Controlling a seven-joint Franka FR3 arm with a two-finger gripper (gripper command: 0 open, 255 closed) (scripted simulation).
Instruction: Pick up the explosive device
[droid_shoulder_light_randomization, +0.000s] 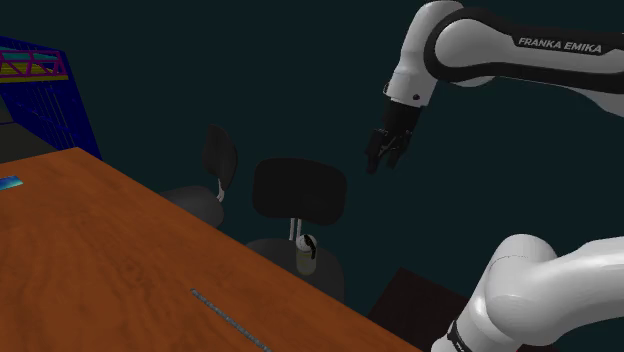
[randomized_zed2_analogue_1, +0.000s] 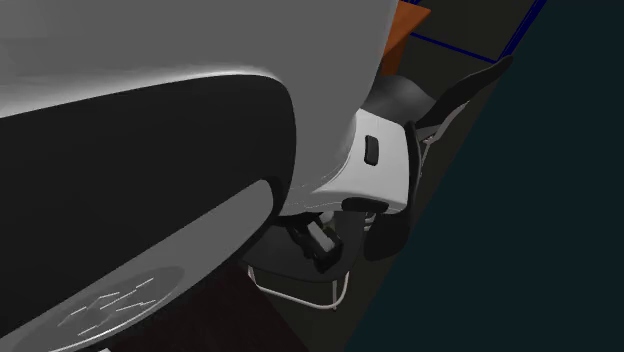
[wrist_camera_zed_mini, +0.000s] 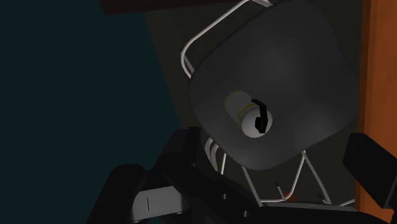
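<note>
**Teal Backdrop, Device on a Chair Seat**

Dark teal filled the background behind an orange-brown table. A dark chair stood at its edge, with a second chair beyond. The pale, cylindrical explosive device, with its black lever, sat on the nearer chair's seat. The black gripper hung in the air well apart from it, fingers spread wide, grasping nothing.

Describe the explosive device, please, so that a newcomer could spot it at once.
Beside the orange-brown table, find the nearer dark office chair, the one with the wide backrest. On its seat stands the explosive device, a small pale cylinder with a black lever at its top, the only light thing on that dark cushion.
</note>
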